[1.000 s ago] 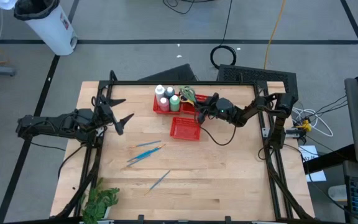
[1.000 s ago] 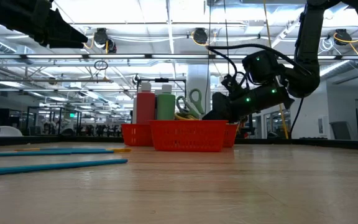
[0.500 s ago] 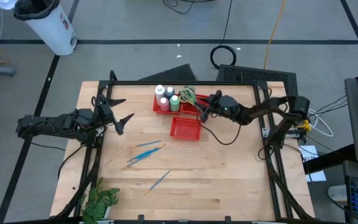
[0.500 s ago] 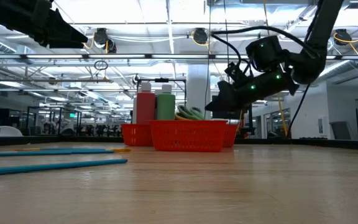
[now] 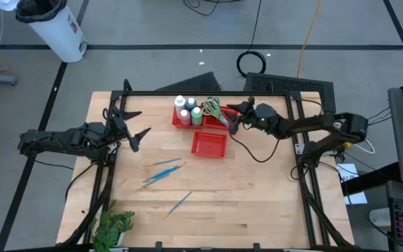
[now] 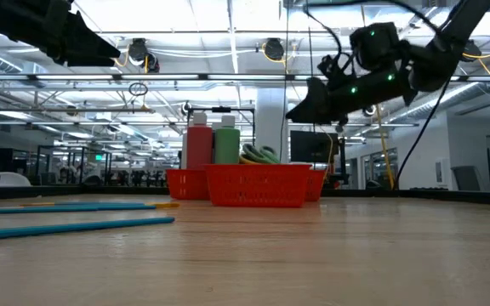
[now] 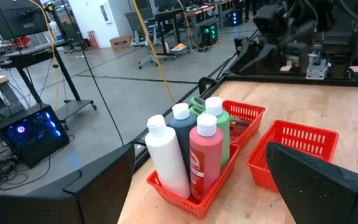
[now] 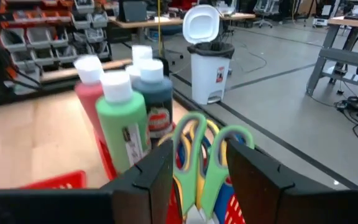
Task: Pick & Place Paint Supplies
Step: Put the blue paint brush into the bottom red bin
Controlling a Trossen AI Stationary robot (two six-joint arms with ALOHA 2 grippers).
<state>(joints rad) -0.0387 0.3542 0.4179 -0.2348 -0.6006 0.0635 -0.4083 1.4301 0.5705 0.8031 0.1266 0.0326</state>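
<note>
Scissors [image 5: 211,107] are standing handles-up in the far red basket [image 5: 182,122] beside the bottles [image 5: 187,109]. We are hovering our right gripper [image 5: 232,117] at their 3 o'clock, fingers parted, holding nothing. Brushes [image 5: 164,170] at 7 o'clock are waiting; reaching them comes next. Our left gripper [image 5: 133,126] is idling open.

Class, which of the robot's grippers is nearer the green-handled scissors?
Right. The right gripper hangs open just beside the green-handled scissors in the back basket; the left gripper waits open across the table.
</note>
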